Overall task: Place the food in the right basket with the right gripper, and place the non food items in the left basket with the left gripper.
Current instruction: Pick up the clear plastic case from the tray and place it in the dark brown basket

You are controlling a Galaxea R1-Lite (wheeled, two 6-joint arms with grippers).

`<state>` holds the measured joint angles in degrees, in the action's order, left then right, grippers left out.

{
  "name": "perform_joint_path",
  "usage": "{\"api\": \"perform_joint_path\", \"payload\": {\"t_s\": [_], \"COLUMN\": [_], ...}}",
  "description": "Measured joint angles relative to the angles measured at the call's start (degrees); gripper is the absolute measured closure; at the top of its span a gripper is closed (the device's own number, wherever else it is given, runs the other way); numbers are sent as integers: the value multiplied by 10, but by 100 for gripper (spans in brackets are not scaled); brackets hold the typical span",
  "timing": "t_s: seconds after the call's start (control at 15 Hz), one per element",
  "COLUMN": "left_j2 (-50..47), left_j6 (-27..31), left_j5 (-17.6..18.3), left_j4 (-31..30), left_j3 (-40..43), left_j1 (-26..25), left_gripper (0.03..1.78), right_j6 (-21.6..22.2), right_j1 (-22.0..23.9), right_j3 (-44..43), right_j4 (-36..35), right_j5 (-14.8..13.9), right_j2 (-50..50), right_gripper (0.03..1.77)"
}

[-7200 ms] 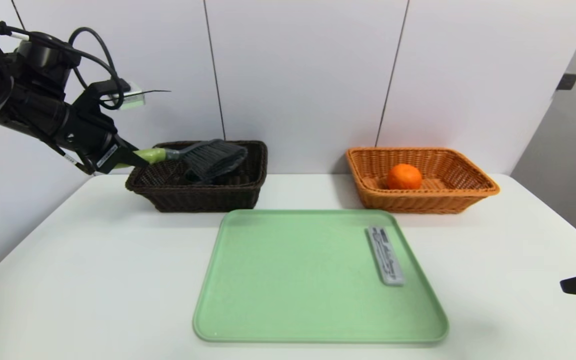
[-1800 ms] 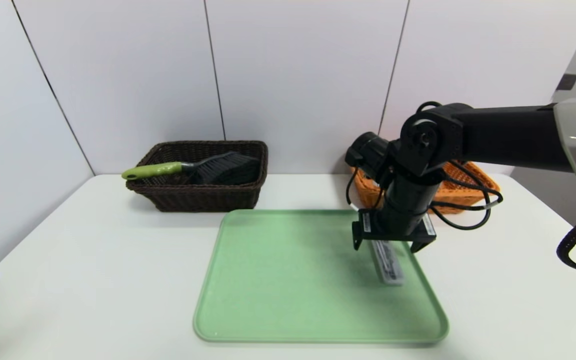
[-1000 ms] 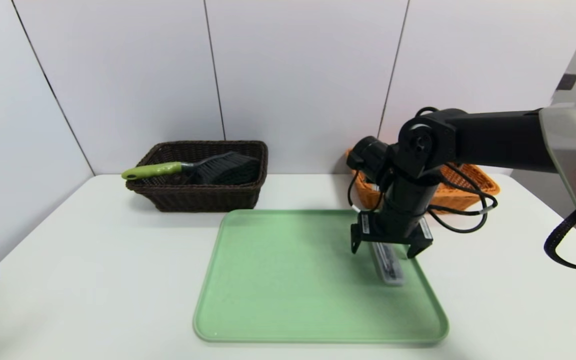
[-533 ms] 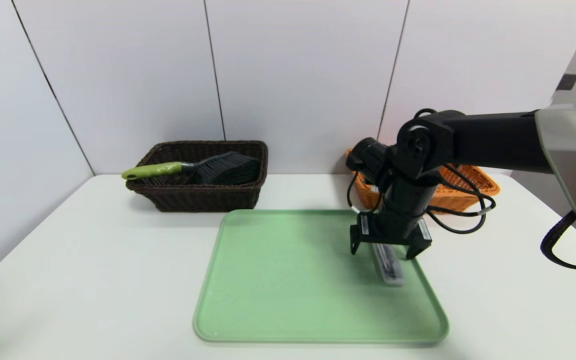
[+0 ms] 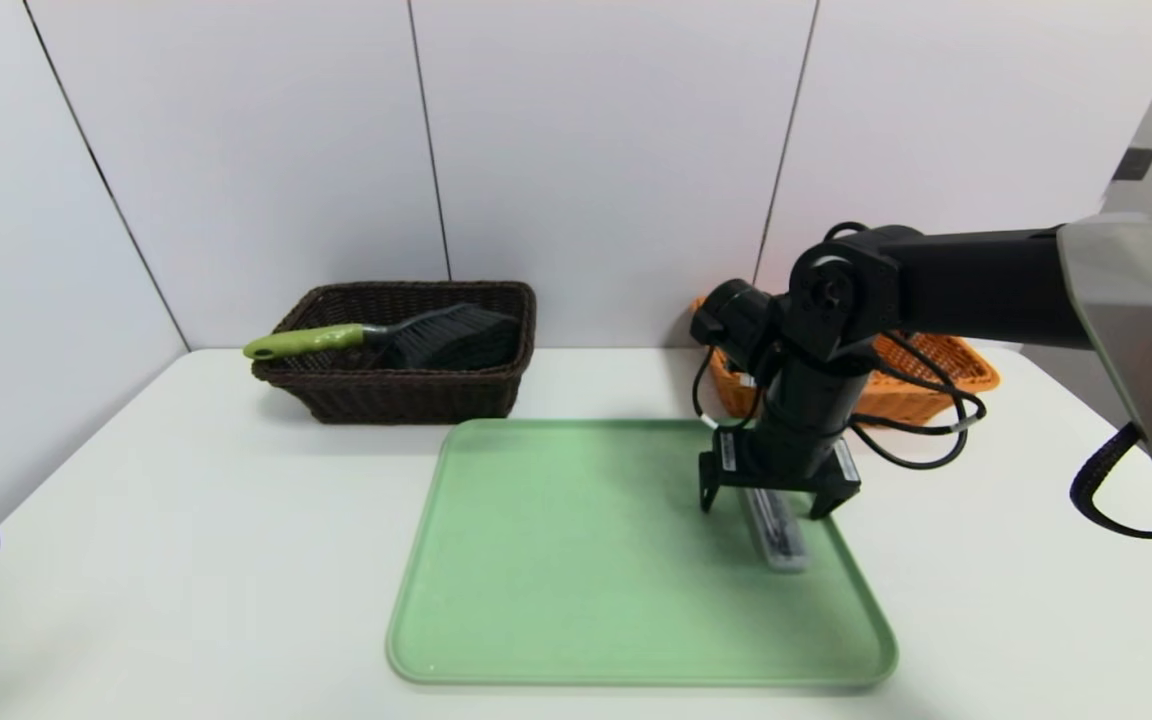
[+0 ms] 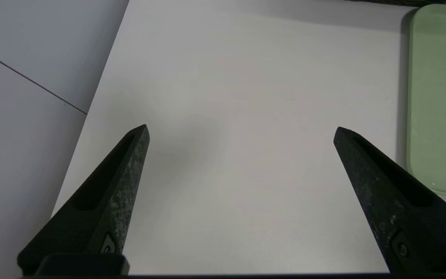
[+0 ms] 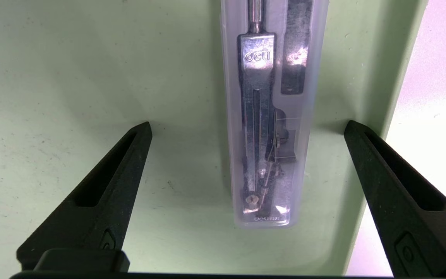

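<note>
Fingers of the right gripper stand wide, straddling the clear compass case — not touching it. The case lies on the green tray by its right rim. The left gripper, fingers wide too, hangs over bare bench — holding nothing.

Black right arm, looped black cables, tapered scuffed jaws

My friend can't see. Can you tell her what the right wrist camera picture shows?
The right gripper hovers with its jaws wide open on either side of a clear plastic case holding a metal compass. The case lies on the green tray, near its edge.
</note>
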<state>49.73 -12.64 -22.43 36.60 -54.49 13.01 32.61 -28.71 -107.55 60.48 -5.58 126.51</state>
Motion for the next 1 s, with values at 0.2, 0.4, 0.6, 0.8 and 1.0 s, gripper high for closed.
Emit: {"api": "perform_joint_path", "payload": {"t_s": [0.2, 0.4, 0.6, 0.8, 1.0], "left_j2": [1, 2, 2, 2, 2], "left_j6": [0, 1, 1, 1, 1], "left_j5": [0, 1, 1, 0, 1], "left_j4": [0, -1, -1, -1, 0], "left_j3": [0, 0, 0, 0, -7], "left_j1": [0, 0, 0, 0, 0], "left_gripper": [12, 12, 12, 12, 12], "right_j6": [0, 0, 0, 0, 0], "right_j1": [0, 0, -1, -1, -1], "right_j3": [0, 0, 1, 1, 1], "right_j4": [0, 0, 0, 1, 1], "right_j5": [0, -1, -1, 0, 0], "right_j2": [2, 2, 2, 2, 2], "right_gripper": [10, 10, 10, 52, 90]}}
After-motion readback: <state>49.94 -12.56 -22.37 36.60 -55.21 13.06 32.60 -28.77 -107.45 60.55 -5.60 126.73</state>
